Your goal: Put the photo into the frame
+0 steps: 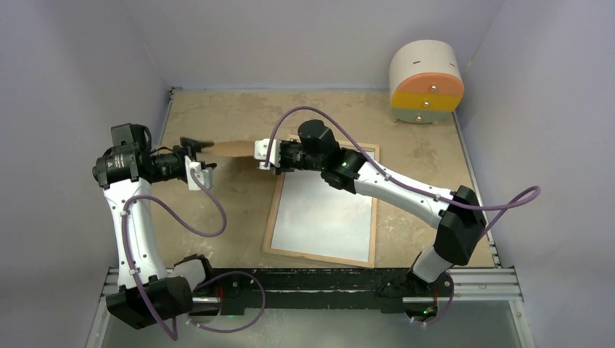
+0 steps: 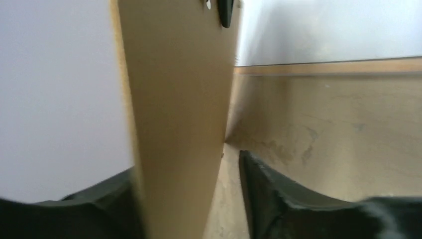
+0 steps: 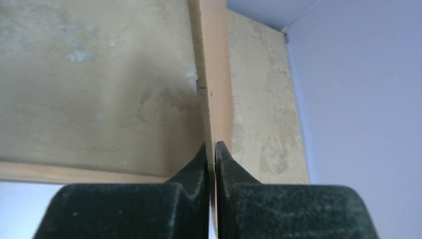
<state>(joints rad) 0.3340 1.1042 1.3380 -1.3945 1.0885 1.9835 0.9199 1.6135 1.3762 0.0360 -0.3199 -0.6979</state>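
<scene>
The frame [image 1: 375, 217] lies flat on the table right of centre, with its wood-coloured rear face up. A white rectangle [image 1: 323, 217] fills its opening, seemingly the photo face down; no picture side shows. A plain brown hardboard sheet [image 1: 233, 148] hangs on edge above the table, left of the frame's far corner, between both grippers. My right gripper [image 1: 255, 151] is shut on the board's edge [image 3: 215, 74], fingertips pinched tight [image 3: 213, 147]. My left gripper [image 1: 199, 147] stands open around the other end of the board [image 2: 174, 124], with a gap to its right finger [image 2: 259, 179].
A round-topped white chest [image 1: 426, 80] with orange, yellow and green drawers stands at the back right corner. Grey walls close in the tan table [image 1: 217, 217] on three sides. Purple cables loop from both arms over the table's near half.
</scene>
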